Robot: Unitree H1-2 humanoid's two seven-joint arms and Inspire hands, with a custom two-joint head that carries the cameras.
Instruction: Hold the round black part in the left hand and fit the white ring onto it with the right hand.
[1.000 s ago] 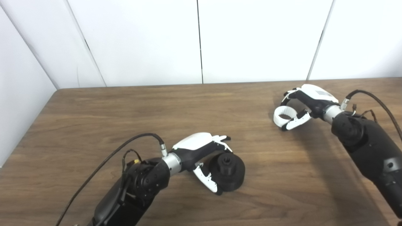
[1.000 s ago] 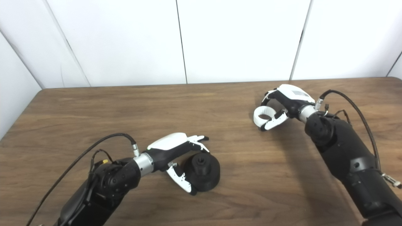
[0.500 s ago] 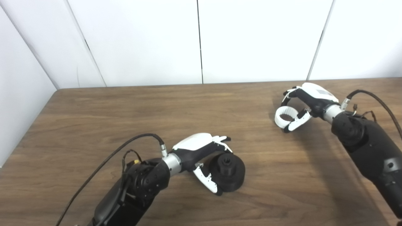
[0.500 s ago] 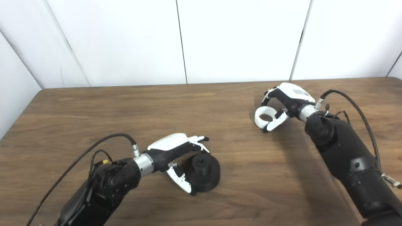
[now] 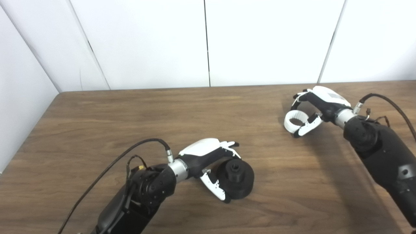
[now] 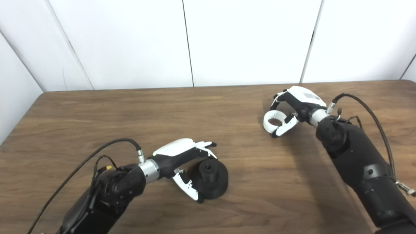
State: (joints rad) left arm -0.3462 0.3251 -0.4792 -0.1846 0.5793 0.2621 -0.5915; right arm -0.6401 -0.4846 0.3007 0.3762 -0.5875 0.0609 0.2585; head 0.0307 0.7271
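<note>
Your left hand [image 5: 208,156] cups round black plastic part [image 5: 236,178] on wooden table [image 5: 97,123] | right hand [image 5: 320,104] grips white plastic ring [image 5: 294,119] | no legible writing.

Your right hand [image 5: 317,107] still has its thumb and fingers around the ring [image 5: 293,120], almost unchanged from a second ago.

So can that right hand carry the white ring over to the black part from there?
Probably yes: the right hand grips the white ring, and only bare table separates it from the black part.
</note>
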